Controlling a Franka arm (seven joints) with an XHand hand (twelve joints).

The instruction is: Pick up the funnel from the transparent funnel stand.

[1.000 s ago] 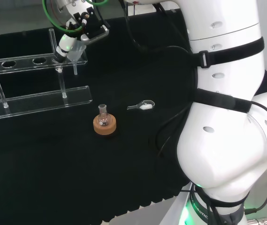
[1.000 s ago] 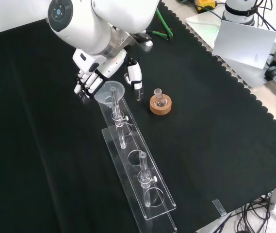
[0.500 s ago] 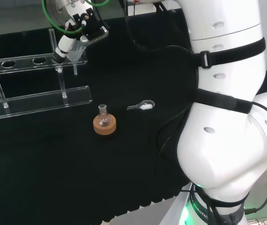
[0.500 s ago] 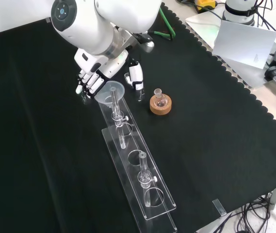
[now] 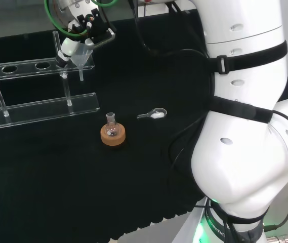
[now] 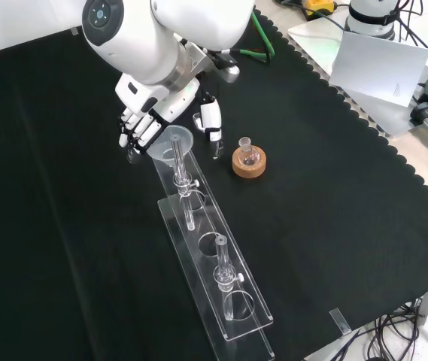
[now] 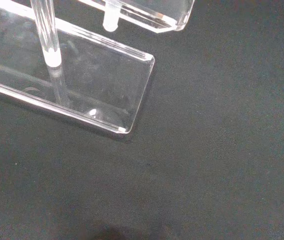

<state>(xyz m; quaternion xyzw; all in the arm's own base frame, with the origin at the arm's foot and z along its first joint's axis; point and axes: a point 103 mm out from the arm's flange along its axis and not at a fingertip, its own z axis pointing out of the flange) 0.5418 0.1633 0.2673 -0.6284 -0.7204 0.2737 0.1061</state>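
One funnel [image 6: 174,141] sits at the far end of the stand [image 6: 221,297] in the front view, its stem through the end hole. The hand [image 6: 142,124] has its fingers mostly open round the cone: the grasp step. Next, I judge, a straight lift. Right, a small flask [image 6: 247,154] on cork looks empty.

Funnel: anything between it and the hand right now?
Nothing visible. The hand is already at the funnel, fingers mostly open at one side of the cone and the thumb at the other. The funnel sits at the stand's end; the flask stands apart.
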